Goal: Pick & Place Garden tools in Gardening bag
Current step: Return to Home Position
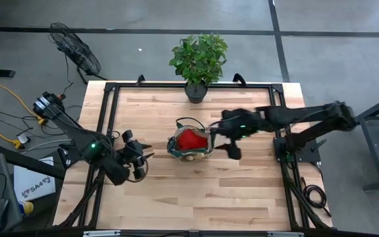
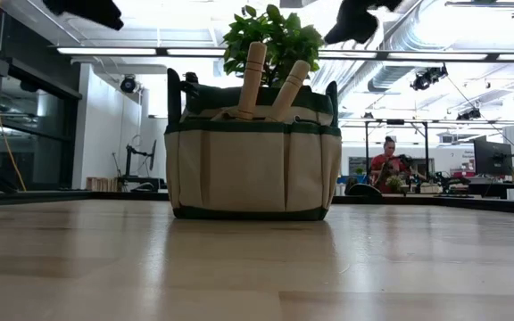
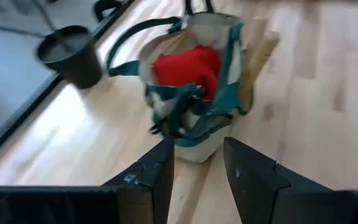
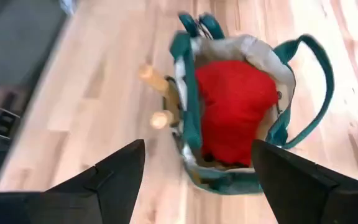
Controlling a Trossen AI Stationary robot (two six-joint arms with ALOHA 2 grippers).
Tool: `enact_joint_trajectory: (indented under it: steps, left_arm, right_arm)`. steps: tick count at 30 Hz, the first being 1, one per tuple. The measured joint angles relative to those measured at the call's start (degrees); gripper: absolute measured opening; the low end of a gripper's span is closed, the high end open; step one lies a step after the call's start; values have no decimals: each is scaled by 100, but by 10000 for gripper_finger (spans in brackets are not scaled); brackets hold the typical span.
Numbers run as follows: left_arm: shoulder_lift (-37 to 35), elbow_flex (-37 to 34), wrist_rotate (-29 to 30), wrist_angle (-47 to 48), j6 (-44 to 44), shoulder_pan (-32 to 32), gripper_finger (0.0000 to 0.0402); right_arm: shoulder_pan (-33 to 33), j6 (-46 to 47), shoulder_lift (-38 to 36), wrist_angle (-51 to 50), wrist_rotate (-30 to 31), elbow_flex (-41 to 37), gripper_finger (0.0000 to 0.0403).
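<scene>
the left arm [image 1: 71, 128] and right arm [image 1: 308, 117] are matte black, with tubular links and bulky joints, each carrying a small green light [image 1: 92, 146]. their fingers [image 4: 114, 174] are broad dark wedges.

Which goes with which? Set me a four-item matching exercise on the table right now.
1. potted green plant
2. red soft bundle
3. left end effector
4. two wooden tool handles

A. filling the top of the round tan fabric gardening bag
B. open, left of the bag, apart from it
C. sticking up past the bag's rim
D. at the wooden table's far edge

Pairs: 1-D, 2-A, 3-B, 4-C
</scene>
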State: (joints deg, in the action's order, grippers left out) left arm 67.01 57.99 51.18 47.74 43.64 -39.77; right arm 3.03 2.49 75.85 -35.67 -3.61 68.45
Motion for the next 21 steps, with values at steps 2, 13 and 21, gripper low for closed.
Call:
enact_joint_trajectory:
  steps: [2, 13, 21]
  left_arm:
    - [-366, -507, -92, -755, -383, 0, 134]
    - [-2861, -3297, -1191, -4934, -2904, 339, 134]
    - [-4312, -4149, -3429, -5517, -3564, 1942, 134]
  right_arm:
    - [2, 133, -559, 432, -90, -532, 285]
    - [-2, 1119, -3286, 2452, 137, -3347, 283]
    - [-2, 1443, -4334, 3075, 263, -4248, 282]
